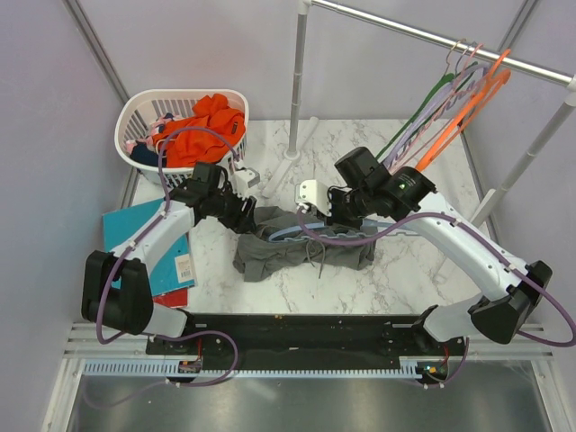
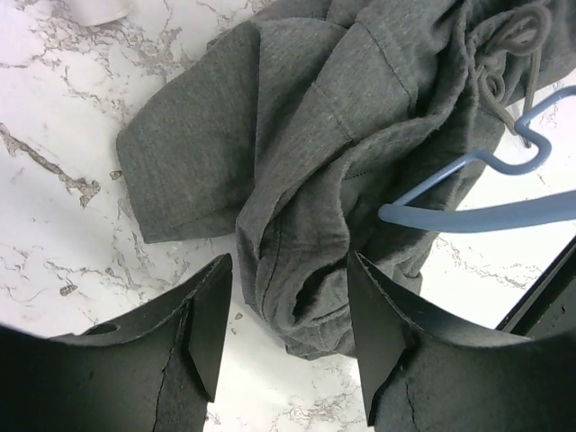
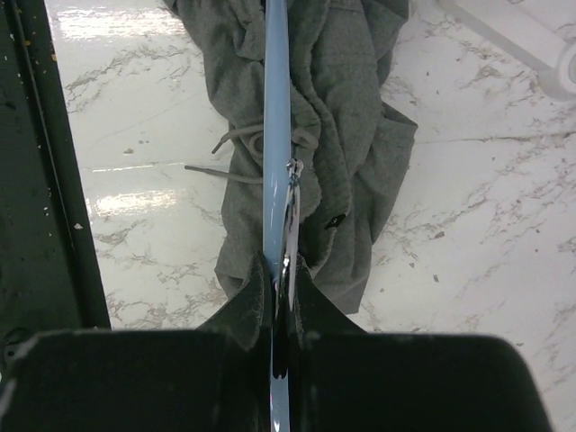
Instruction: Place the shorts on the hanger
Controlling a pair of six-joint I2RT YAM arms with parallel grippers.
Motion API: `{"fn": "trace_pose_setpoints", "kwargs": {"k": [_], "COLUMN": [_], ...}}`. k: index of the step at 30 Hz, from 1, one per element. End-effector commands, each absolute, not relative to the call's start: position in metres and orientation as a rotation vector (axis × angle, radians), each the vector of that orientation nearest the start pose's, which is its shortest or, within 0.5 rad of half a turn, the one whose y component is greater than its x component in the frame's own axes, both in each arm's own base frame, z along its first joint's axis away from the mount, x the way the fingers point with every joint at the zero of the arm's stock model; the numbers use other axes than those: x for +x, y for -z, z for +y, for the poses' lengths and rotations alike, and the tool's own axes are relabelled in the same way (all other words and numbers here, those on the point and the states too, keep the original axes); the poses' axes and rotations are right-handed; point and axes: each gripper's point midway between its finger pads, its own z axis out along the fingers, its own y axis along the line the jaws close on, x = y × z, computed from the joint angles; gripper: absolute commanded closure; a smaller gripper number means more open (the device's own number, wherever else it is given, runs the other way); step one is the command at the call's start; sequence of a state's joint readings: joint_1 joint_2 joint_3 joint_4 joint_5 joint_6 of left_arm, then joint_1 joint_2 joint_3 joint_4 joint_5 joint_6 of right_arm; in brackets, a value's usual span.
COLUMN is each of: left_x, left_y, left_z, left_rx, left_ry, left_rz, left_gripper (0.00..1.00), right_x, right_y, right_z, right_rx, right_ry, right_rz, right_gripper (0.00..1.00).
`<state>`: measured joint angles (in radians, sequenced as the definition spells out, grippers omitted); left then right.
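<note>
While your right gripper (image 3: 281, 270) is pinched tight on the hanger (image 3: 276, 135) — fingers closed on the light-blue bar, close to the metal hook stem — your left gripper (image 2: 288, 265) holds nothing. Its jaws stand partway apart, with a rumpled fold of the shorts (image 2: 297, 162) lying in the gap between the two fingers. You can't tell from the wrist view whether the pads touch the cloth.

Top view: the shorts (image 1: 301, 250) are a bunched dark grey heap on the marble table (image 1: 414, 270), mid-table, between the left gripper (image 1: 243, 211) and the right gripper (image 1: 328, 214). The hanger (image 1: 286, 234) lies across the upper part of the heap, its blue bar showing against the grey.

Right wrist view: the bar runs straight out from the fingers over the shorts (image 3: 351, 108), with the drawstring looped just beside it. Left wrist view: one blue end of the hanger (image 2: 468, 216), with its notched bend, sits over the edge of the fabric near the drawstring. None of the cloth is draped over the bar.

Elsewhere: a white laundry basket (image 1: 144, 108) at the far left holds an orange garment (image 1: 205, 126). Green, lavender and orange hangers (image 1: 450, 108) hang on the rail (image 1: 423, 34) at the far right. A blue folder (image 1: 135, 225) lies under your left arm.
</note>
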<state>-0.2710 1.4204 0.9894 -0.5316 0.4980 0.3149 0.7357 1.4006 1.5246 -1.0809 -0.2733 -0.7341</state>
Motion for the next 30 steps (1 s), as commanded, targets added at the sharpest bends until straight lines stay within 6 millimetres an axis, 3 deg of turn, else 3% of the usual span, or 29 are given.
{"fn": "trace_pose_setpoints", "kwargs": {"k": [1, 6, 13, 18, 25, 28, 30], "left_x": [0.301, 0.291, 0.26, 0.241, 0.237, 0.237, 0.238], "left_y": [-0.115, -0.114, -0.119, -0.109, -0.098, -0.096, -0.101], "left_z": [-0.154, -0.154, -0.172, -0.175, -0.166, -0.165, -0.167], "left_rx": [0.864, 0.9, 1.016, 1.065, 1.057, 1.061, 1.065], "left_ry": [0.57, 0.567, 0.57, 0.522, 0.426, 0.413, 0.425], "left_rz": [2.31, 2.322, 2.283, 2.309, 2.365, 2.37, 2.353], "left_gripper": [0.39, 0.39, 0.36, 0.35, 0.38, 0.46, 0.63], "right_x": [0.22, 0.202, 0.185, 0.183, 0.191, 0.197, 0.2], "right_y": [-0.243, -0.245, -0.229, -0.226, -0.226, -0.228, -0.228], "right_z": [0.242, 0.239, 0.237, 0.237, 0.237, 0.238, 0.237], "right_rx": [-1.806, -1.861, -1.924, -1.913, -1.862, -1.823, -1.807], "right_ry": [-0.419, -0.491, -0.56, -0.579, -0.525, -0.504, -0.484], "right_rz": [1.731, 1.702, 1.702, 1.711, 1.717, 1.717, 1.724], "right_gripper": [1.0, 1.0, 1.0, 1.0, 1.0, 1.0, 1.0]}}
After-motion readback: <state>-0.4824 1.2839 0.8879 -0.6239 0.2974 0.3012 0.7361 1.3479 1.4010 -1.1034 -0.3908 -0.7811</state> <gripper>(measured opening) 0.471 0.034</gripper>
